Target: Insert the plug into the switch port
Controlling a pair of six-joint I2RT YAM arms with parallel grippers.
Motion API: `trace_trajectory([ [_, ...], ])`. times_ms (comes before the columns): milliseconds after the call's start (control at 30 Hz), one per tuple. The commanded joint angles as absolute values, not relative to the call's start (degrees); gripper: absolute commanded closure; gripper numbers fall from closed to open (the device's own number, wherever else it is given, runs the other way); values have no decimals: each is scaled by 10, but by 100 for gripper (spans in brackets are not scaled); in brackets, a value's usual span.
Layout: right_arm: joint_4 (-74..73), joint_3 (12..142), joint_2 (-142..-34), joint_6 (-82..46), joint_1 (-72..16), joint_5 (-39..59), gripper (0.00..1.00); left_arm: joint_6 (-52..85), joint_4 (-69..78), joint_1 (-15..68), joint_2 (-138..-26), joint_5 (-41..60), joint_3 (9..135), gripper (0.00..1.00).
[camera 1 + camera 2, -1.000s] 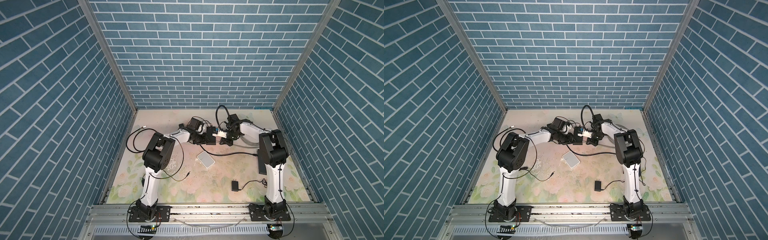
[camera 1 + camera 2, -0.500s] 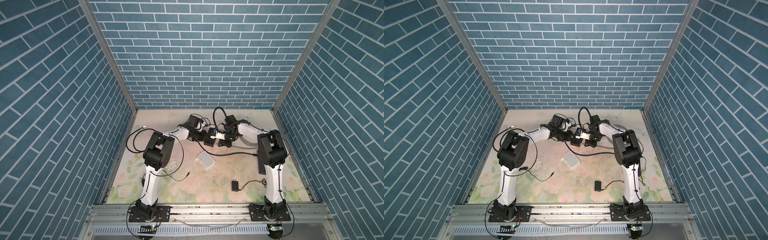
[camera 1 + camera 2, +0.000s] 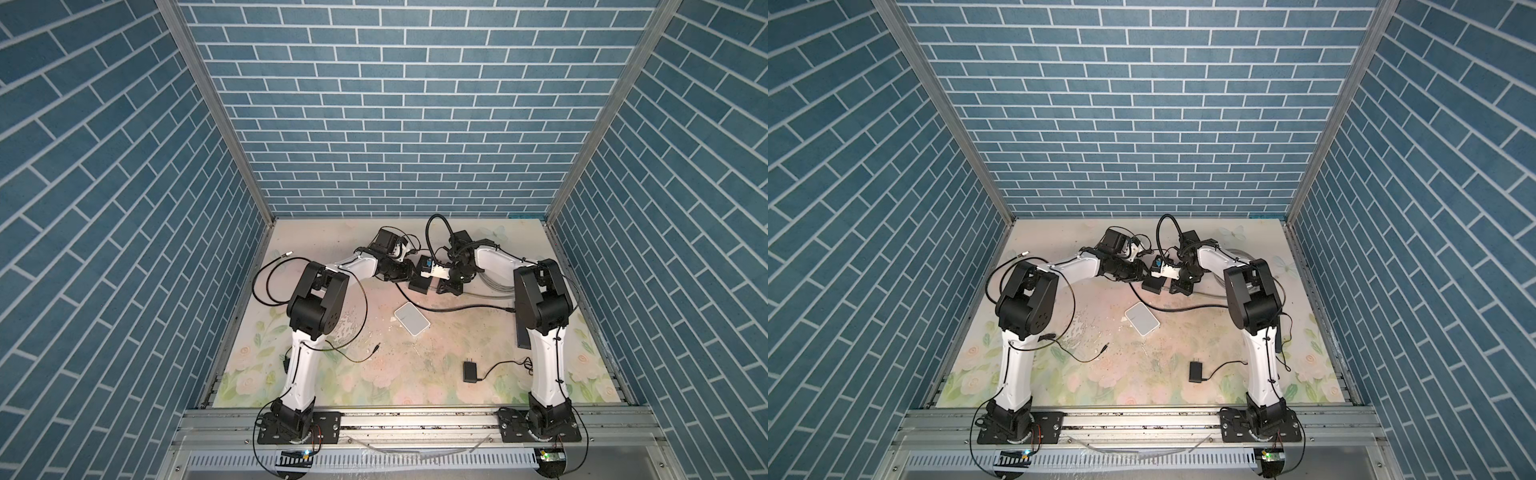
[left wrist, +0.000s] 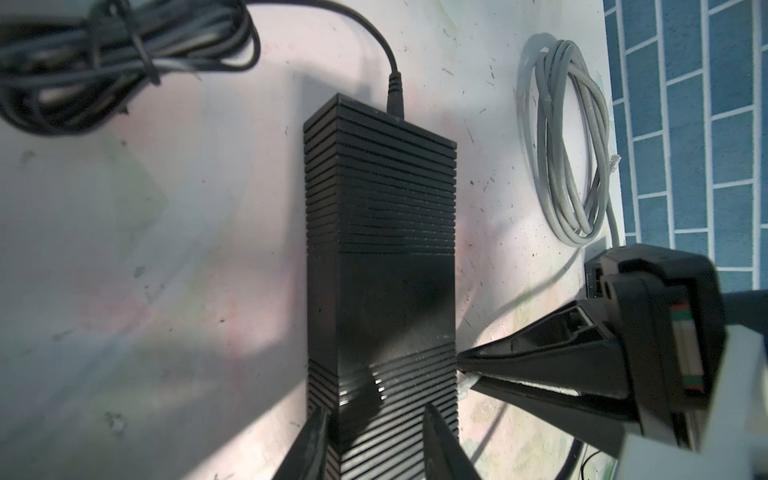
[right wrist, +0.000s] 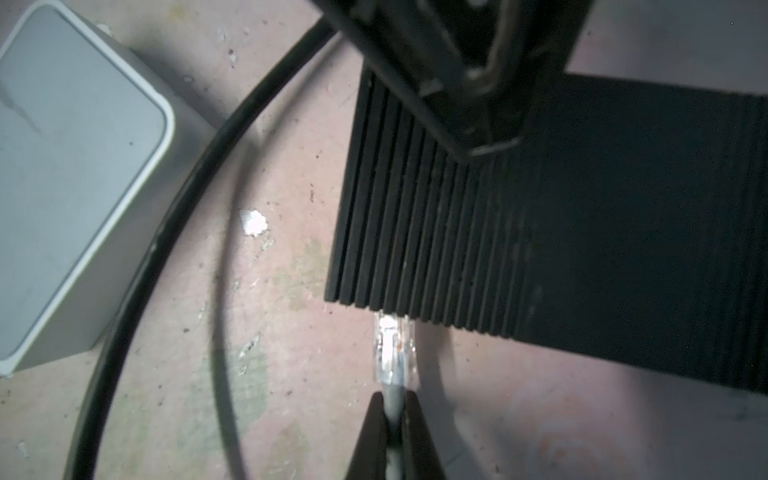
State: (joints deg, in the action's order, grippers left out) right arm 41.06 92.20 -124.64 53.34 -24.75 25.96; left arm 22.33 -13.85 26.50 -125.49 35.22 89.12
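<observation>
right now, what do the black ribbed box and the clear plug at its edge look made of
Black ribbed box: likely moulded plastic, matte; fine parallel ribs, only a dull sheen.
Plug: seemingly clear hard plastic, glossy; bright glare, and a faint orange trace shows through it.

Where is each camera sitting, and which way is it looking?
Both top views: high at the front, looking down at the whole table; left arm and right arm show fully.
Left wrist: rides the left arm, looks along the black switch; left pincer clamps one end.
Right wrist: rides the right arm, looks at the clear plug at the switch's edge; right pincer pinches the plug's cable.
Shared: both wrist views show the switch.
</observation>
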Motion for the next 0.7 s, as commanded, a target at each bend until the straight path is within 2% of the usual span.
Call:
trace_trajectory([
  [0, 373, 955, -1253, 518, -263, 301, 95, 223, -134, 298, -1265, 432, 892, 62],
  [433, 330, 936, -1242, 461, -253, 309, 96, 239, -117, 302, -1259, 446, 869, 63],
  [667, 336, 944, -1243, 444, -251, 282, 97, 243, -124, 300, -1255, 429, 862, 63],
])
